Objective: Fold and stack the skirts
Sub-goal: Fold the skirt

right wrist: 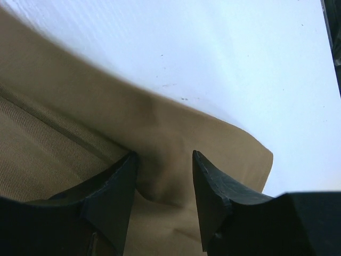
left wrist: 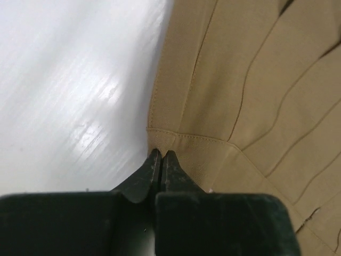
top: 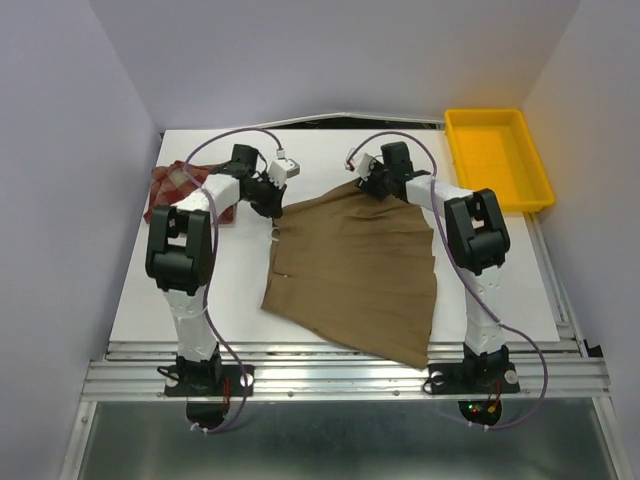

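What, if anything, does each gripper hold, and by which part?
Left gripper is shut on the tan skirt at its waistband corner. Right gripper straddles another edge, jaws open, holding nothing yet.

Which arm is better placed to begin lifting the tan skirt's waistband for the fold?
Left: the left claw is shut on a waistband corner of the tan skirt; the right claw straddles the other corner, jaws apart.

Top view high and behind, looking down, wrist views close-up — all sharing the tan skirt (top: 350, 270)
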`<state>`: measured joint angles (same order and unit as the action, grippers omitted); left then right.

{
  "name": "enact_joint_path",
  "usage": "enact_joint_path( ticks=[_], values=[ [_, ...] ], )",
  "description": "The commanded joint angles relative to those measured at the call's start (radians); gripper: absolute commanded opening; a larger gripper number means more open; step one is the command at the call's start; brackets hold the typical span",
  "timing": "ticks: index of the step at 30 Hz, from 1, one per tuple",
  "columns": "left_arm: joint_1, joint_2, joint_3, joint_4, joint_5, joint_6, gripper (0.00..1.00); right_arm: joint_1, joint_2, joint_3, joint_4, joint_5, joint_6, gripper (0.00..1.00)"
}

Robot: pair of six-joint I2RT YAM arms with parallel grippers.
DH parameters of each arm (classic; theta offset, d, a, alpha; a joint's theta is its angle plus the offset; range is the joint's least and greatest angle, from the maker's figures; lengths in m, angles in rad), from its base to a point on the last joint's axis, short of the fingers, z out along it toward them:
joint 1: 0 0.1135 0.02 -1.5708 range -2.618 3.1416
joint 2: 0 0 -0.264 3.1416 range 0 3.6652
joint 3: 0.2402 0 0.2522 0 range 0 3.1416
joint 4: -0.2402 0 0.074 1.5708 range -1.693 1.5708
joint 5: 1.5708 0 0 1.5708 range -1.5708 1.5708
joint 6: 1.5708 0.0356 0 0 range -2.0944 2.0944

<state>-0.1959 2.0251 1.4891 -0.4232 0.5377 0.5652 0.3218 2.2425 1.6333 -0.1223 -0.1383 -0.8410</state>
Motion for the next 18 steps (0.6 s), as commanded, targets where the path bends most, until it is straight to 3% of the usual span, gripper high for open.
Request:
enact_joint_path(
  ticks=[1, 5, 9, 12, 15, 18],
  values=[
    [0.033, -0.256, -0.117, 0.107, -0.036, 0.024, 0.00, -0.059, 0.010, -0.105, -0.138, 0.068, -0.046, 0.51],
    [0.032, -0.355, -0.225, 0.202, -0.051, 0.015, 0.00, -0.069, -0.038, -0.150, -0.160, -0.006, -0.059, 0.50],
    [0.032, -0.254, -0.184, 0.134, -0.070, 0.044, 0.00, -0.069, -0.067, -0.106, -0.209, -0.092, -0.020, 0.52],
    [0.029, -0.197, -0.162, 0.107, -0.070, 0.067, 0.00, -0.069, -0.107, -0.050, -0.209, -0.096, -0.015, 0.59],
    [0.029, -0.149, -0.139, 0.064, -0.082, 0.108, 0.00, -0.078, -0.132, 0.016, -0.211, -0.106, -0.046, 0.71],
    [0.029, -0.131, -0.142, 0.066, -0.108, 0.143, 0.00, -0.087, -0.127, 0.057, -0.224, -0.126, -0.113, 0.95]
  ],
)
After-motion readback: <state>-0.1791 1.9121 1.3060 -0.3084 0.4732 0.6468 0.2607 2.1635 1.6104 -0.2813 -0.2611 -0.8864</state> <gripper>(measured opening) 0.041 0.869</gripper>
